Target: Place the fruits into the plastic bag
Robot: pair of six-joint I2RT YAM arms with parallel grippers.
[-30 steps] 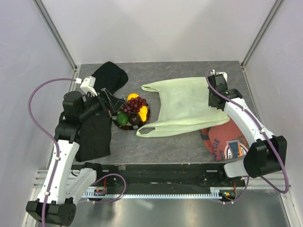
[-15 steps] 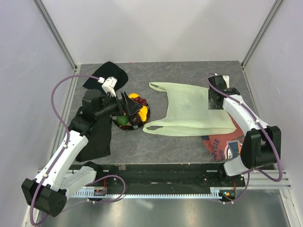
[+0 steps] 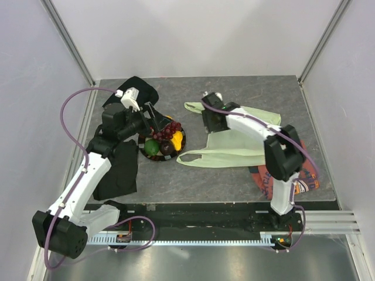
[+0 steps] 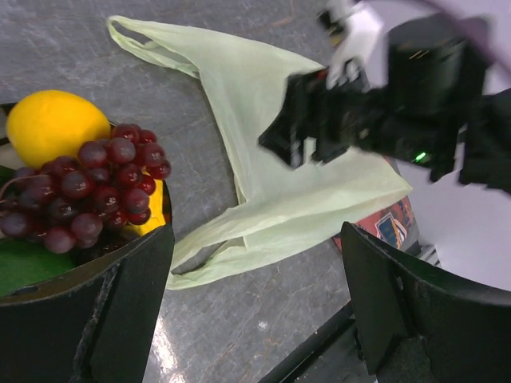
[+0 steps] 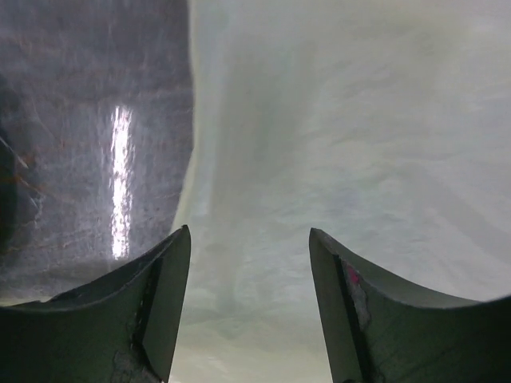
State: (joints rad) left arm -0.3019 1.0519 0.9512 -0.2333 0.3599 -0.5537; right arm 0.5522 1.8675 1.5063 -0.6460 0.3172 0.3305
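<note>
The left end effector (image 3: 158,122) is open, its jaws spread wide, and hangs over the left side of the fruit plate, pointing toward the right of the top view. The right end effector (image 3: 208,120) is also open, jaws apart, held over the left part of the plastic bag; whether it touches the film cannot be told.

The table (image 3: 246,91) is a dull grey, stone-patterned sheet, closed in by pale plain walls with metal posts at the back corners.

The plastic bag (image 3: 234,145) lies flat at centre right of the top view. Its long axis runs left to right, and both handle loops point left toward the plate, one at the upper left of the bag and one at the lower left. It is pale green, thin and see-through, with soft creases; in the right wrist view it fills the right and centre of the frame (image 5: 335,120).

A black cloth (image 3: 117,170) lies along the left edge of the table, with another dark one (image 3: 137,89) at the upper left. A red printed shirt (image 3: 266,177) shows from under the bag's lower right corner.

The plate (image 3: 183,136), dark-rimmed, sits just left of the handle loops.

The fruits are piled on it: a purple bunch of grapes (image 3: 167,130) on top, a lemon (image 3: 176,140) at the back, a long yellow fruit to the right, a green fruit (image 3: 152,146) at lower left and a dark brown one (image 3: 167,150) beside it.
</note>
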